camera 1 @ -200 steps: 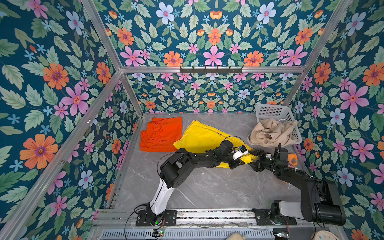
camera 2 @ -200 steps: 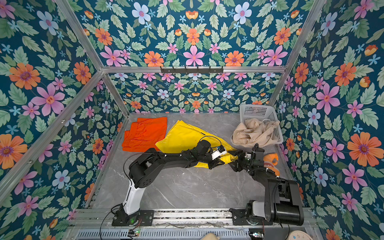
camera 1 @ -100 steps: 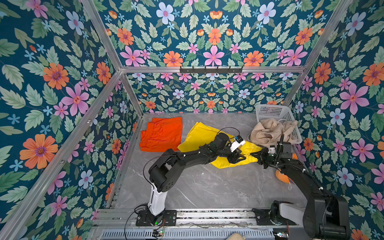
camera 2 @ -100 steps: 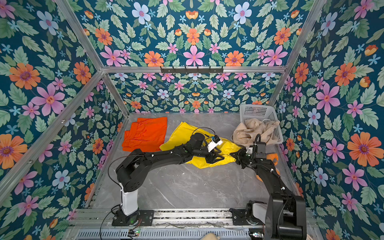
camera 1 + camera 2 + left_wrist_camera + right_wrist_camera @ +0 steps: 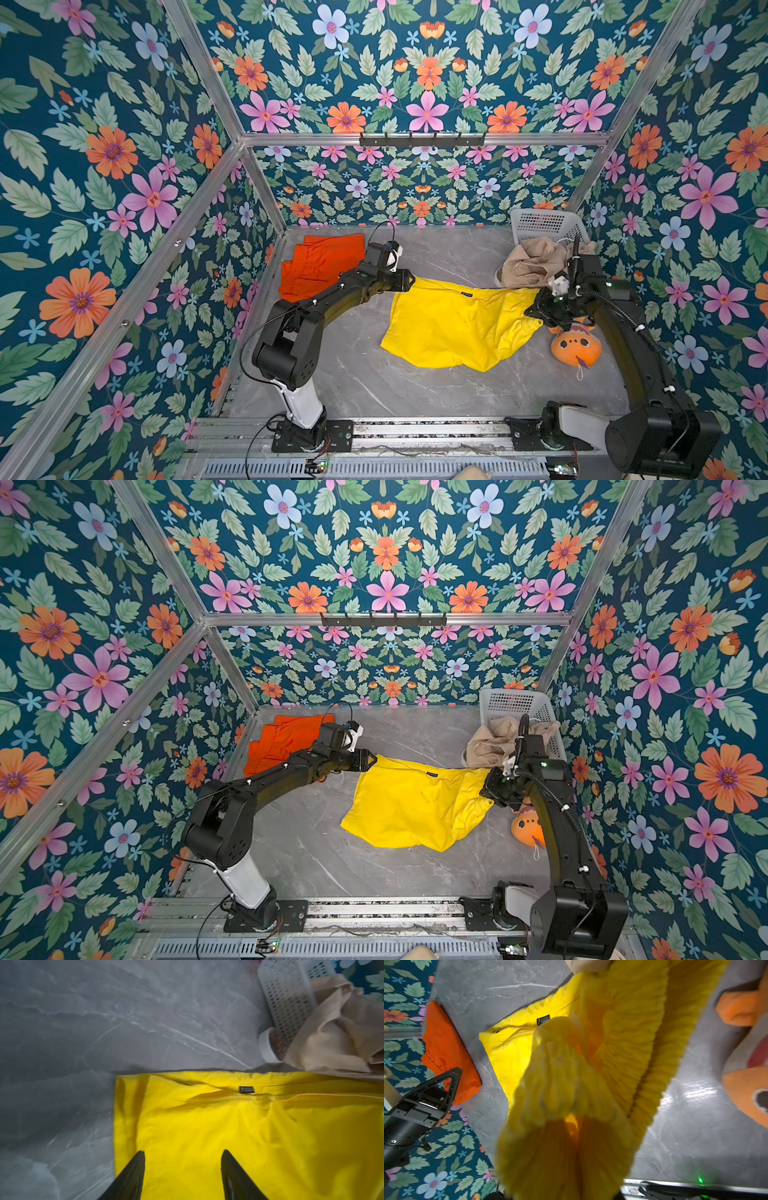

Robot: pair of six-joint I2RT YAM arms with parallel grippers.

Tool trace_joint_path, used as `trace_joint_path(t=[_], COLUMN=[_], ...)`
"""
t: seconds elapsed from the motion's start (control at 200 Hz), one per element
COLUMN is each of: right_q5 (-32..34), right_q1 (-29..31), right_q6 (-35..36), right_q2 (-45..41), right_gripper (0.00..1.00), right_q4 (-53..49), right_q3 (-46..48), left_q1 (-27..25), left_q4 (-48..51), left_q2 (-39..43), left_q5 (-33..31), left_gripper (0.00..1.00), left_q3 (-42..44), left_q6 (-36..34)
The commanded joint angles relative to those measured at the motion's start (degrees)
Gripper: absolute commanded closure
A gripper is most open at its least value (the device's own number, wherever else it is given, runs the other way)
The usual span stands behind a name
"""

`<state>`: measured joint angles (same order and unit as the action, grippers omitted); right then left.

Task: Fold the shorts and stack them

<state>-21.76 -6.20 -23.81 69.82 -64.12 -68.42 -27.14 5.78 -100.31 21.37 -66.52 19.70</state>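
Observation:
The yellow shorts (image 5: pixel 453 328) (image 5: pixel 411 808) lie spread across the middle of the table. My right gripper (image 5: pixel 539 312) (image 5: pixel 491 792) is shut on their ribbed waistband at the right end, and in the right wrist view the bunched yellow fabric (image 5: pixel 571 1088) hides the jaws. My left gripper (image 5: pixel 409 281) (image 5: pixel 182 1152) stands open just over the shorts' far left corner, nothing between its fingers (image 5: pixel 135 1174). The orange shorts (image 5: pixel 324 266) (image 5: pixel 446 1049) lie at the back left. Beige shorts (image 5: pixel 536 266) (image 5: pixel 332 1032) hang out of the basket.
A white perforated basket (image 5: pixel 540 224) (image 5: pixel 284 997) stands at the back right, with a white tape roll (image 5: pixel 267 1047) beside it. An orange plush fish (image 5: pixel 575 345) (image 5: pixel 745 1093) lies by the right wall under my right arm. Flowered walls close in three sides.
My left gripper let go of the yellow shorts and drew back to their far left corner. My right gripper shut on the waistband and pulled right, spreading the shorts out.

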Motion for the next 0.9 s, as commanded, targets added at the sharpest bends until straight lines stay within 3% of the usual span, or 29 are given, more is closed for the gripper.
trace_joint_path(t=[0.0,0.23,0.485,0.63,0.895], right_q5=[5.3,11.3,19.2,23.5,29.0], right_q1=[0.2,6.6,16.9,23.6,36.9], right_q6=[5.4,5.4,3.6,2.3,0.3], right_q2=[2.3,7.6,11.9,14.5,22.9], right_gripper=[0.93,0.94,0.94,0.95,0.95], right_q4=[-6.8,-6.9,-7.1,-6.9,-7.8], right_q3=[-4.9,-12.4,-17.7,-19.9,-26.1], left_q1=[0.9,0.9,0.9,0.9,0.8], left_q4=[3.2,-0.1,-4.5,-7.0,-9.5], left_q2=[-1.4,-3.7,-1.7,-1.1,-3.8], left_q5=[1.2,8.2,9.7,8.3,8.0], left_gripper=[0.41,0.41,0.42,0.54,0.65], left_q3=[0.5,5.5,13.7,17.0,18.4], left_q6=[1.4,6.1,9.0,9.8,10.6])
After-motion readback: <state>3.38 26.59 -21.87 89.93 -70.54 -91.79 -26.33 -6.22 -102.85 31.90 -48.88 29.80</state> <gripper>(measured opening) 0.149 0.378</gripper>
